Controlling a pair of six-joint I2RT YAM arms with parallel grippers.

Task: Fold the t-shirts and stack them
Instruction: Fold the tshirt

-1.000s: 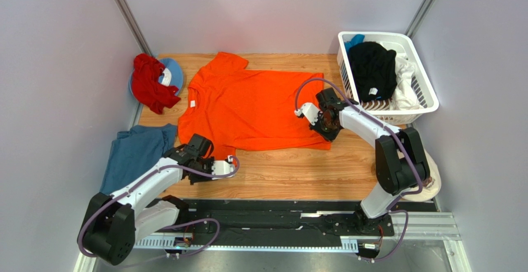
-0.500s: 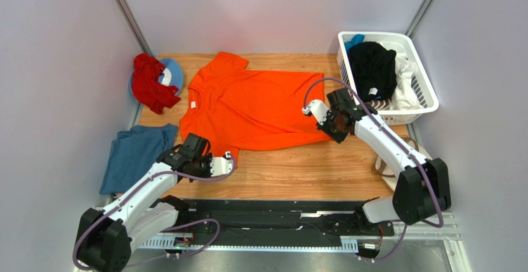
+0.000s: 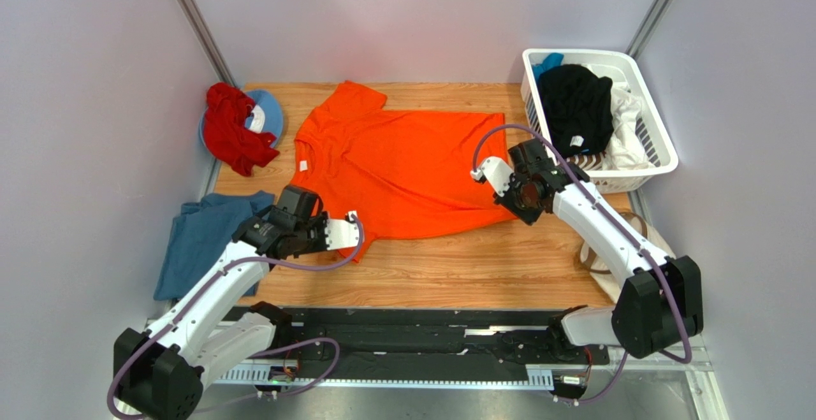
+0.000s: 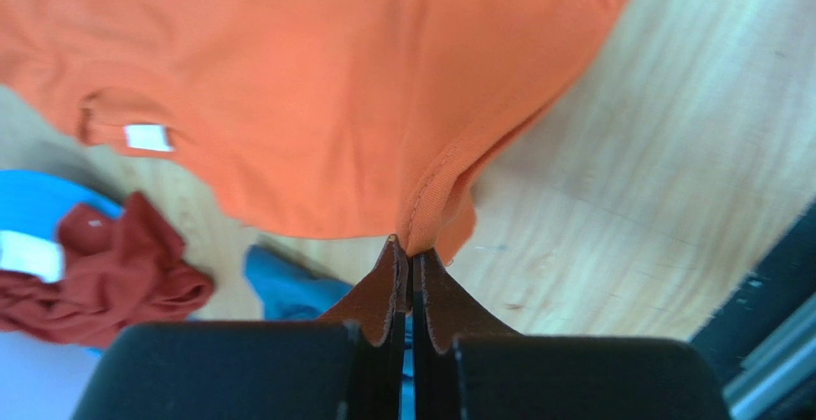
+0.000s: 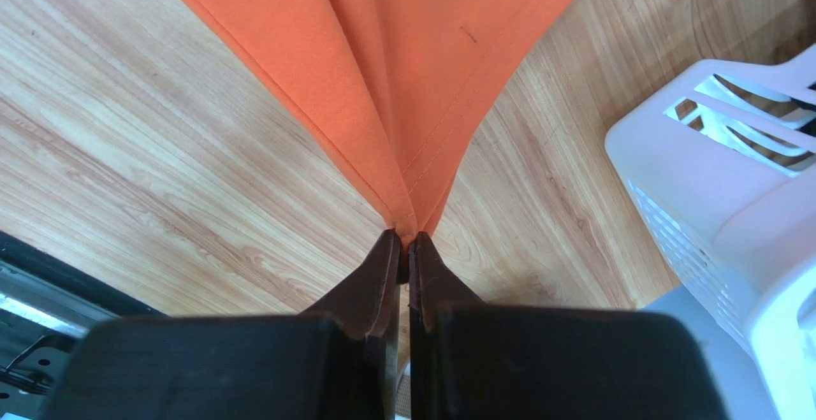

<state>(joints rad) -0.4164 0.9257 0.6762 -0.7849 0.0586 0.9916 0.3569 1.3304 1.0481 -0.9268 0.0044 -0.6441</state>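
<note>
The bright orange t-shirt (image 3: pixel 402 162) lies spread on the wooden table, neck to the left. My left gripper (image 3: pixel 308 213) is shut on its near-left sleeve edge, and the left wrist view shows the cloth pinched at the tips (image 4: pixel 412 253). My right gripper (image 3: pixel 518 204) is shut on the near-right hem corner, pulled into taut folds in the right wrist view (image 5: pixel 404 243). The dusty blue t-shirt (image 3: pixel 206 238) lies neatly folded at the table's left edge. A black t-shirt (image 3: pixel 575 100) and a white one (image 3: pixel 627 119) sit in the basket.
The white laundry basket (image 3: pixel 599 55) stands at the far right, close to my right gripper. A red cloth (image 3: pixel 230 131) lies on a blue disc (image 3: pixel 270 109) at the far left. A beige cloth item (image 3: pixel 661 262) hangs off the near right edge.
Both grippers stayed shut on the orange shirt. The right one moved right, the left one moved up and away, and the shirt shifted right and stretched between them.
</note>
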